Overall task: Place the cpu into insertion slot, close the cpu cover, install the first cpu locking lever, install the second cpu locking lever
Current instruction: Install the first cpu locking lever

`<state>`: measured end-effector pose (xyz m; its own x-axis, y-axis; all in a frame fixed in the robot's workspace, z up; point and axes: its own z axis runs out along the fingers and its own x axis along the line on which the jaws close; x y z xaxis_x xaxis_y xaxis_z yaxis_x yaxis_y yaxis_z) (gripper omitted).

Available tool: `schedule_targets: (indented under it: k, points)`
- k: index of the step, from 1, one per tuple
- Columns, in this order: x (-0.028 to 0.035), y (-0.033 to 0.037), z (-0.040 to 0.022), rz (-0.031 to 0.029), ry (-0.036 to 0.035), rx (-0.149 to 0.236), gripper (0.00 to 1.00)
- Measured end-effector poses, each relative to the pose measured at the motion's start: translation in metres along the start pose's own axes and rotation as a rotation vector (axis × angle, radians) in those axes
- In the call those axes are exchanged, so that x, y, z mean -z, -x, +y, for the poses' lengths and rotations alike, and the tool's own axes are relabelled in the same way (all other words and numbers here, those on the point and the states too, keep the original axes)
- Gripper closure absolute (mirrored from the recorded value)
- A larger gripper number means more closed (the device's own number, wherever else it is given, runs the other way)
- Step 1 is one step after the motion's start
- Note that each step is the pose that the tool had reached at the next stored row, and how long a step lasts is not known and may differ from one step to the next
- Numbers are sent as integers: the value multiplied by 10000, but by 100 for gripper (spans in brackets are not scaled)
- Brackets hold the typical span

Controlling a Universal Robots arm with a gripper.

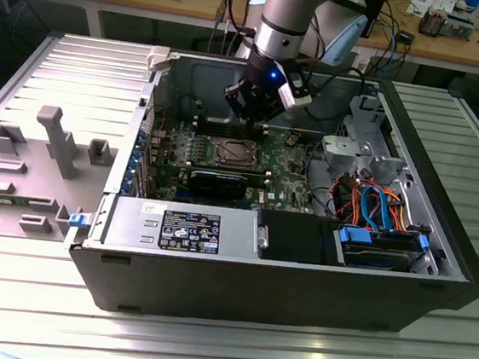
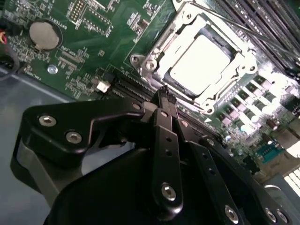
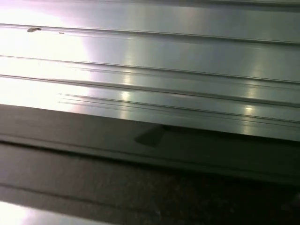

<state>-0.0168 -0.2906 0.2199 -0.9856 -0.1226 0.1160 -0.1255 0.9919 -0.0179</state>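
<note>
The cpu [image 2: 201,63] already sat in the insertion slot [image 2: 154,61] with the cpu cover [image 2: 225,89] apparently down over it. The gripper [image 2: 164,93], fingers together and empty, hovered just beside the socket, so the lever steps seemed in hand, calling for a fine approach to a thin wire lever.

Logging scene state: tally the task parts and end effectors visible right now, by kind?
cpu, seated in the socket: 1
insertion slot: 1
cpu cover, lying flat around the cpu: 1
end effector, fingers together, holding nothing, beside the socket: 1
Total: 4
</note>
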Motion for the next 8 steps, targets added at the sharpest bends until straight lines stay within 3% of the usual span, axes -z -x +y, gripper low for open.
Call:
schedule_targets:
  k: [4,8]
  points:
    - [-2,-12,-93,0,0,0,89]
    - [-7,-29,-226,0,-1,0,89]
